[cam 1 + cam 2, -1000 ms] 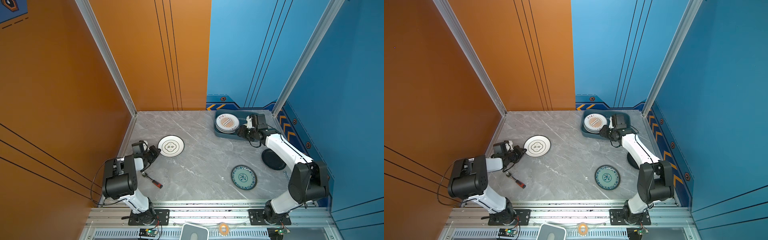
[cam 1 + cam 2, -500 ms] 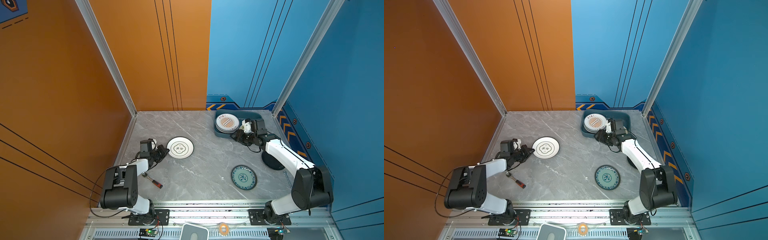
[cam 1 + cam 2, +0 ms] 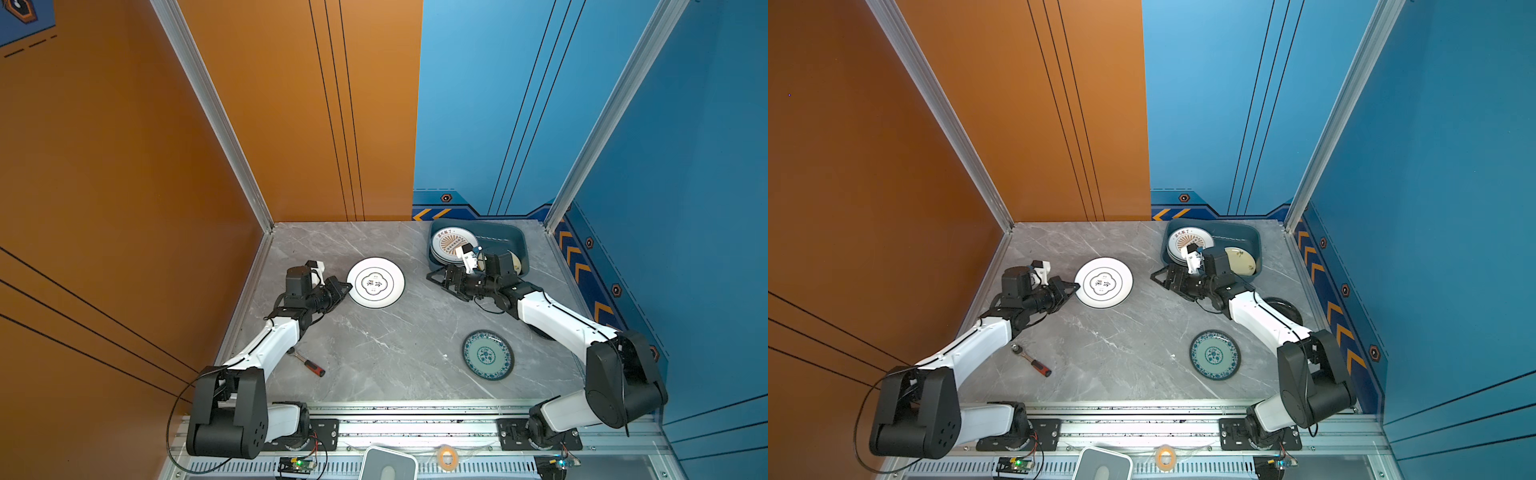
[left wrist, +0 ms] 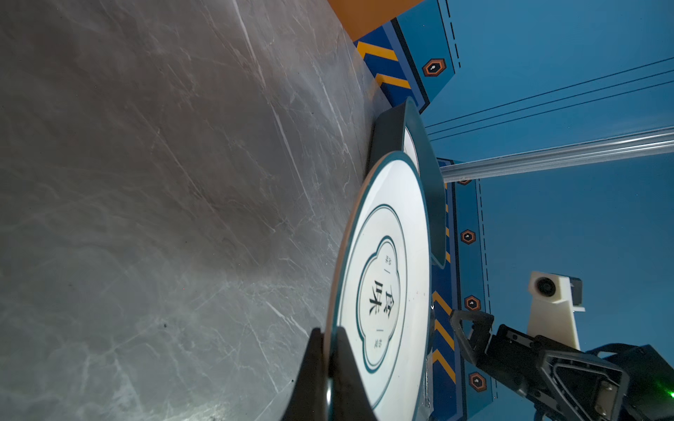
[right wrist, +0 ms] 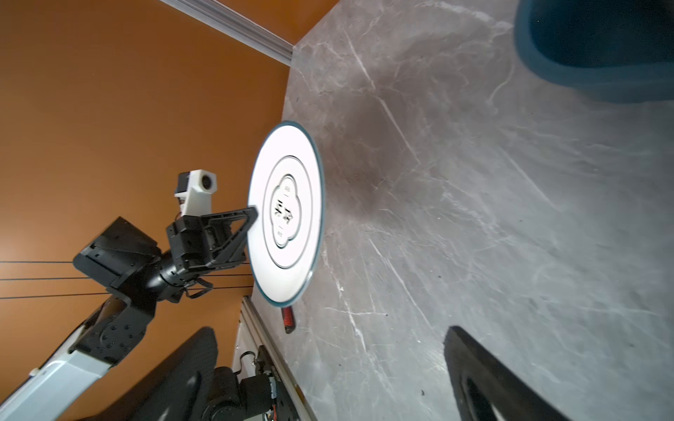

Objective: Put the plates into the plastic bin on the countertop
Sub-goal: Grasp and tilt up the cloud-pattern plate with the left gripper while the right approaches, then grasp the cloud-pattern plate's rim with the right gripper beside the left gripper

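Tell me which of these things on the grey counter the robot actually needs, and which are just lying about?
Part of the job:
- white plate, held by the left gripper
- teal-patterned plate
- black plate
- plastic bin, holding a sunburst-topped stack and a cream plate

Just lying about:
- red-handled tool
- orange ring and white box at the front

White plate, thin green rim line, lettered centre: pinched at its edge by left end effector, held clear of desk. Teal-patterned plate flat on desk, front right. Black plate near it, part hidden. Bin back right, dark teal: sunburst-topped stack plus cream plate inside.
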Controlling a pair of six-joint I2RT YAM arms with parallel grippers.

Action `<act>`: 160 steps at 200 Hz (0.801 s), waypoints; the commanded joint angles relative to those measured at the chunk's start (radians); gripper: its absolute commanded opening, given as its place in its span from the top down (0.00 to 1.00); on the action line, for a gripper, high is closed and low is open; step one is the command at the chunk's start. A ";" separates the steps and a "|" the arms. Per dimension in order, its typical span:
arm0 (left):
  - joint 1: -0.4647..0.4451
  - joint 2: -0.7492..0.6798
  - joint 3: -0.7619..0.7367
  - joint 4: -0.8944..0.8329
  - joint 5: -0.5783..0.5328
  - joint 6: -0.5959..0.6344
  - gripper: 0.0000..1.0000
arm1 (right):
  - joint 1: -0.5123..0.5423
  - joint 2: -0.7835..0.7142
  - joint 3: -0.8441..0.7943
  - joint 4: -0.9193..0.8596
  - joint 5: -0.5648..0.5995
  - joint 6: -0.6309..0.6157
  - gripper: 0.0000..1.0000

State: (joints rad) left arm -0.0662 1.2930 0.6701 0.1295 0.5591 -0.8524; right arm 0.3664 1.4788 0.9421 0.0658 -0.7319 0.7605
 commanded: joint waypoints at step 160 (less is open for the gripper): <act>-0.168 0.012 0.115 0.016 -0.019 -0.050 1.00 | 0.110 0.183 0.020 0.298 -0.011 0.203 0.50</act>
State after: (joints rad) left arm -0.2272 1.2961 0.7403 0.1146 0.5499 -0.8917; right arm 0.4656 1.6463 0.9436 0.2928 -0.7326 0.9279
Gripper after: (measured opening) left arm 0.061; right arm 0.513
